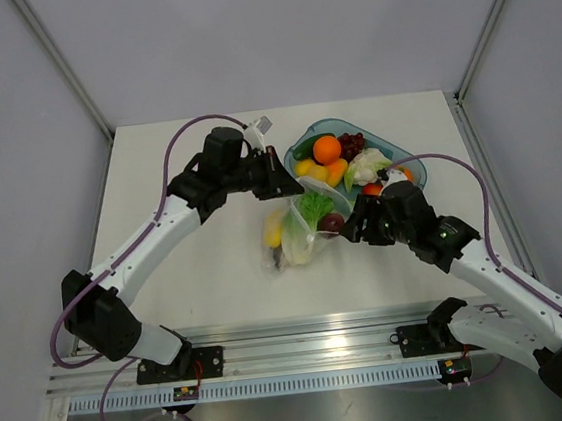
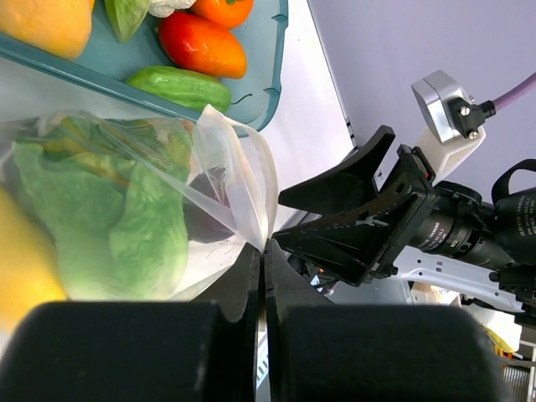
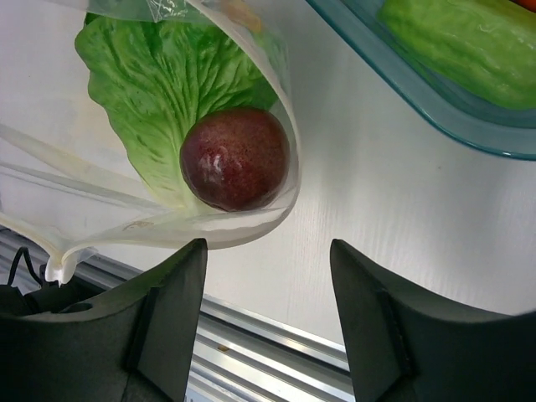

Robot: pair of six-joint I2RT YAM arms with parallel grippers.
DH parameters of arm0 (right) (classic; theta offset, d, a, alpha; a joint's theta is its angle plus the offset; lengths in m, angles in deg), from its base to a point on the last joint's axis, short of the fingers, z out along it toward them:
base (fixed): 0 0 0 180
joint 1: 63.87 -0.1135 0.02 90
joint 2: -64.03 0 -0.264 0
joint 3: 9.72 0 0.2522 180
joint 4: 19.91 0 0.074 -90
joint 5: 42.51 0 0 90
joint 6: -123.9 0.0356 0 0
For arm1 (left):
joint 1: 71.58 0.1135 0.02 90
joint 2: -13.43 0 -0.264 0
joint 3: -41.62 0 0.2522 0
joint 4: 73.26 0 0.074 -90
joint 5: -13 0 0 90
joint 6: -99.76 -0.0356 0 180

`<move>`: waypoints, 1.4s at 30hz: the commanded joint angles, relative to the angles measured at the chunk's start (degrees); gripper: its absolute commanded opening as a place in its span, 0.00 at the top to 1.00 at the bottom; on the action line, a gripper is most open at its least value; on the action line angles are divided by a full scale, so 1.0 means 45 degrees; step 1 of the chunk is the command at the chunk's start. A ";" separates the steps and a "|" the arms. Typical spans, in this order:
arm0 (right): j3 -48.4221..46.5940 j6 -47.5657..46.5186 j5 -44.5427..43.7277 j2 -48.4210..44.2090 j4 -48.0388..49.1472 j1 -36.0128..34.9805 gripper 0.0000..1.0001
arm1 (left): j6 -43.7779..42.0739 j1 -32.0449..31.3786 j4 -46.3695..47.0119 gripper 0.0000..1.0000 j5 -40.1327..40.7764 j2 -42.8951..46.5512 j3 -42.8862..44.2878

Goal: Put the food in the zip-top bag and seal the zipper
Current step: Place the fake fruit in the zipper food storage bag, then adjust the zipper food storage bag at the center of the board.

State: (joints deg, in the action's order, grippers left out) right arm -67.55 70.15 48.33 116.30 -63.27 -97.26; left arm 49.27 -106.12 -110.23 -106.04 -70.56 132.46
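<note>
Left gripper (image 2: 262, 268) is pinched shut on the rim of the bag (image 2: 226, 167), holding the mouth up. Right gripper (image 3: 268, 251) is spread wide with nothing in it, just in front of that mouth. A round red fruit (image 3: 236, 157) sits right at the lip on the lettuce (image 3: 159, 67), and the lemon (image 1: 274, 229) is deeper in. The bag's lying just beside the tray (image 1: 385, 144). My guess is the film's light, floppy and slick, so grab the stiffer zipper (image 3: 291, 155), not the film. That smooth fruit could roll out.
</note>
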 commanded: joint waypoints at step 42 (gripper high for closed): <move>-0.0459 0.1866 0.1121 0.0962 0.3044 0.0388 1.00 | -0.6044 -0.1132 -0.2620 0.08 0.2876 0.1822 0.2816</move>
State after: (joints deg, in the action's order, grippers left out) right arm -69.04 76.73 51.89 120.80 -54.00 -95.73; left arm 26.71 -111.63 -124.91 -99.86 -72.28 145.88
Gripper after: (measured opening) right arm 0.011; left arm 0.912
